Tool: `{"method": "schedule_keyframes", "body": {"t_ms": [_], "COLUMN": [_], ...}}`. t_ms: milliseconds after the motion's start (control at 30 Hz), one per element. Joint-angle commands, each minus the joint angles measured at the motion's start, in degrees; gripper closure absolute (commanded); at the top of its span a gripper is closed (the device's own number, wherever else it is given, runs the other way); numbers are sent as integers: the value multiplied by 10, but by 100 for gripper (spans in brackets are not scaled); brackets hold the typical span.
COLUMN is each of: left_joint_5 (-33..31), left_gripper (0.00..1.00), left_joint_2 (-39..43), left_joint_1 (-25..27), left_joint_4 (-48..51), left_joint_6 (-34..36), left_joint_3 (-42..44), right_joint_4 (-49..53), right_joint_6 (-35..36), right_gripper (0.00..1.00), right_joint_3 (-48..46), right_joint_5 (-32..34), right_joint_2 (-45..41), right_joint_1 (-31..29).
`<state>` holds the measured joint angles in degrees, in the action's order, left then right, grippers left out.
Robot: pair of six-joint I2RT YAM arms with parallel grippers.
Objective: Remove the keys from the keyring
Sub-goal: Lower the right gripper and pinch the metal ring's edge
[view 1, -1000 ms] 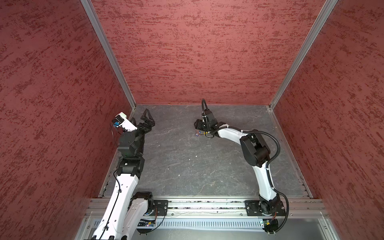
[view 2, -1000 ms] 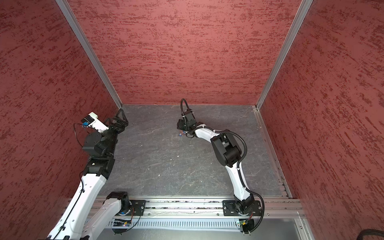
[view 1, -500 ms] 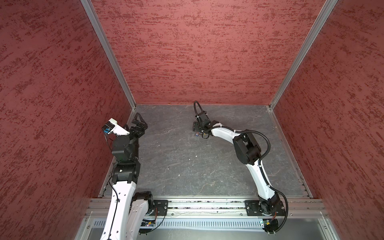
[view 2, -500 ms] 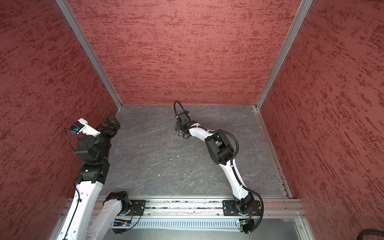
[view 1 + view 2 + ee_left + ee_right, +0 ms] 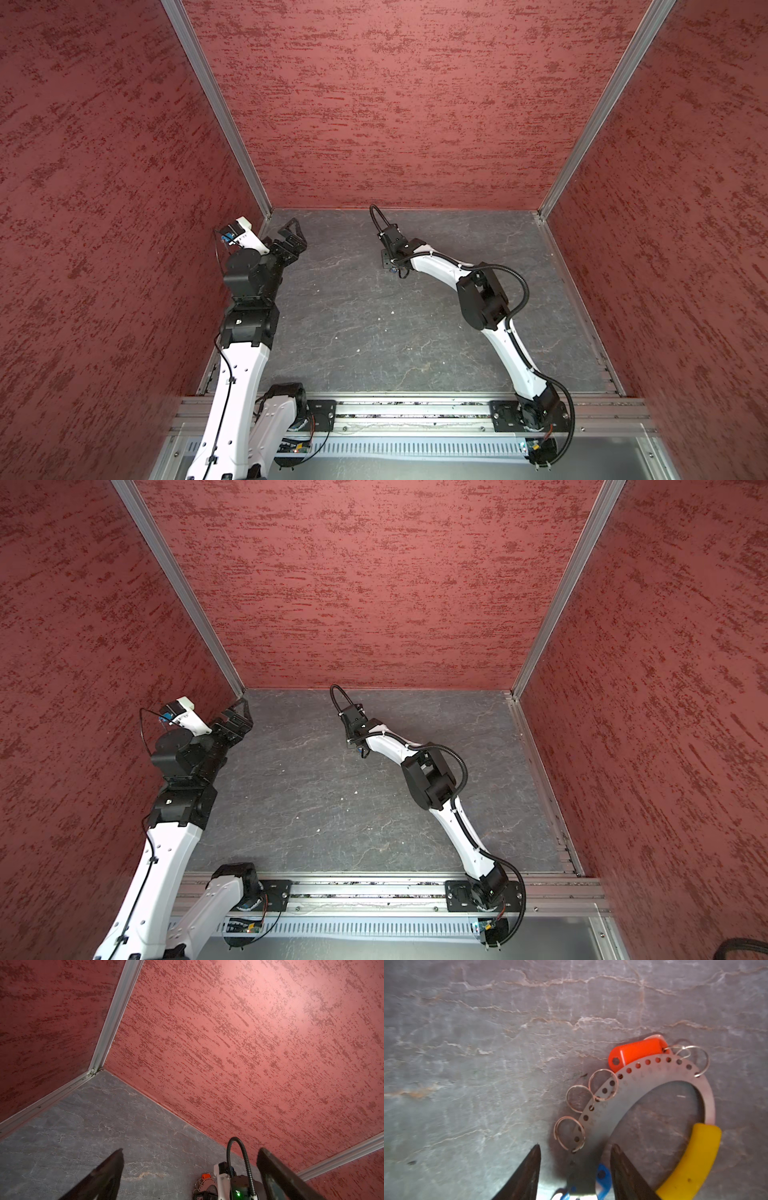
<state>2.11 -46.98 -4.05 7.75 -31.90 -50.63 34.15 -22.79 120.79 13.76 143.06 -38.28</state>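
Slate tabletop (image 5: 374, 332) lies open around keyring (image 5: 643, 1076) under right gripper (image 5: 576, 1146)

Enclosure and work surface. The tabletop (image 5: 374, 332) is dark grey with pale, vein-like markings, as of slate; the same pattern appears close up in the right wrist view (image 5: 508, 1022). Three red, mottled walls enclose it: back wall (image 5: 395, 104), left wall (image 5: 83, 166), right wall (image 5: 685, 187). Aluminium posts (image 5: 217, 108) (image 5: 601, 108) rise from the two far corners, and a metal strip (image 5: 583, 311) borders the right edge. A few white specks (image 5: 392, 310) lie near the middle of the tabletop. An aluminium rail (image 5: 415, 409) runs along the near edge, with a slotted strip (image 5: 415, 448) just in front of it. In a top view, a black cable (image 5: 744, 953) shows at the lower right corner, in front of the right wall.
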Motion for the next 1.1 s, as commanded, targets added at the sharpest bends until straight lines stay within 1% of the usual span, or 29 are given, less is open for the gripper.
{"method": "schedule_keyframes", "body": {"t_ms": [0, 100, 233, 367, 567, 767, 933, 1067], "left_joint_5": [37, 52, 96, 116, 111, 110, 112, 115], "left_gripper": [0, 1, 10, 17, 17, 16, 15, 15], "left_joint_2": [-2, -10, -35, -59, -69, -79, -81, -83], "left_joint_1": [4, 5, 9, 17, 34, 48, 57, 64], "left_joint_4": [16, 26, 37, 46, 49, 54, 53, 50], "left_joint_6": [-9, -26, -26, -25, -21, -17, -13, -11], "left_joint_3": [0, 3, -3, -9, -9, -14, -15, -13], "right_joint_4": [51, 58, 60, 80, 90, 91, 49, -9], "right_joint_6": [32, 38, 53, 61, 64, 63, 64, 71], "right_gripper": [49, 50, 53, 54, 60, 68, 75, 79], "right_joint_3": [23, 26, 29, 45, 49, 36, -11, -74], "right_joint_5": [34, 41, 35, 8, -30, -30, -51, -75], "right_joint_2": [11, 13, 17, 28, 38, 38, 6, -37], "right_joint_1": [-3, -3, -8, -11, -11, -11, -9, -7]}}
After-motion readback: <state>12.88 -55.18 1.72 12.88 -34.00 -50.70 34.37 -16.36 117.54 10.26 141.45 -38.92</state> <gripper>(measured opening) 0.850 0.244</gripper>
